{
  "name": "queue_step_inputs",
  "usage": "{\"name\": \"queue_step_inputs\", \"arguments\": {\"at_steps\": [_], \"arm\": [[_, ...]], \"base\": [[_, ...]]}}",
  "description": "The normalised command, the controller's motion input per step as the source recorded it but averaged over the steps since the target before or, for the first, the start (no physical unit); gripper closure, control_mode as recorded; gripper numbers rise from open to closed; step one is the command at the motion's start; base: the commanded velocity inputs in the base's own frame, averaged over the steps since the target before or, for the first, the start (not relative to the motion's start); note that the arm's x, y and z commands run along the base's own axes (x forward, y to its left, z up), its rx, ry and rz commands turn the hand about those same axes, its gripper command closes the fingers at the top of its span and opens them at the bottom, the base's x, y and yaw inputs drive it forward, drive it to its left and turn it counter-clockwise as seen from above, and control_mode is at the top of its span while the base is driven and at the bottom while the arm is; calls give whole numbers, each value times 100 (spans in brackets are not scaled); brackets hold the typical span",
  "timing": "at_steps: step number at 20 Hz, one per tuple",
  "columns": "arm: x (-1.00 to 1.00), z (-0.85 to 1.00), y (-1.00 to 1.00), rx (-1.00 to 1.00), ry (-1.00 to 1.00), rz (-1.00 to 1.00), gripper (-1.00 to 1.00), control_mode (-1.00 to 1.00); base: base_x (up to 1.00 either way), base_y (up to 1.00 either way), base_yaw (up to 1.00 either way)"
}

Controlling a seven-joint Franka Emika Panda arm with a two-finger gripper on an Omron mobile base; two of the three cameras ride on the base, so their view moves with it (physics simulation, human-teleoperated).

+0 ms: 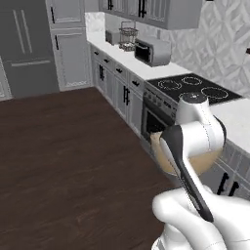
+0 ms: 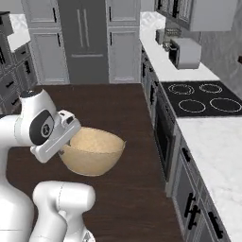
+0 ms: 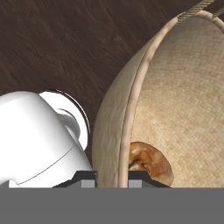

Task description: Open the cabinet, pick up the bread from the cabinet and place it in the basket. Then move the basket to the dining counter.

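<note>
The basket (image 3: 175, 87) hangs over the dark kitchen floor (image 1: 63, 161), its rim pinched in the arm's clenched pincer (image 3: 111, 178) — a thin edge grip that could let it tilt or slip in transit. Inside, the bread (image 3: 148, 162) rests low against the wall — unlikely to roll out.

A home kitchen, rendered. Shown by a black four-ring cooktop (image 1: 195, 88) set in a white marble counter (image 2: 212, 151), an oven (image 1: 152, 119) below it, grey drawers with black handles (image 2: 191, 203), a microwave (image 1: 152, 51) on the counter, tall grey fridge doors (image 2: 85, 40), wall cabinets (image 1: 146, 10) and dark wood flooring (image 1: 63, 161).
</note>
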Motion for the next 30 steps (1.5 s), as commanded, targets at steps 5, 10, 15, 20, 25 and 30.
{"name": "queue_step_inputs", "arguments": {"at_steps": [5,10,15,20,25,30], "arm": [[0,0,0,0,0,0,100,100],[0,0,0,0,0,0,100,100],[0,0,0,0,0,0,100,100],[0,0,0,0,0,0,100,100],[0,0,0,0,0,0,100,100],[0,0,0,0,0,0,100,100]], "base": [[1,-18,99],[47,-33,84],[67,-29,83],[87,-24,80],[100,-21,74],[100,-22,74]]}}
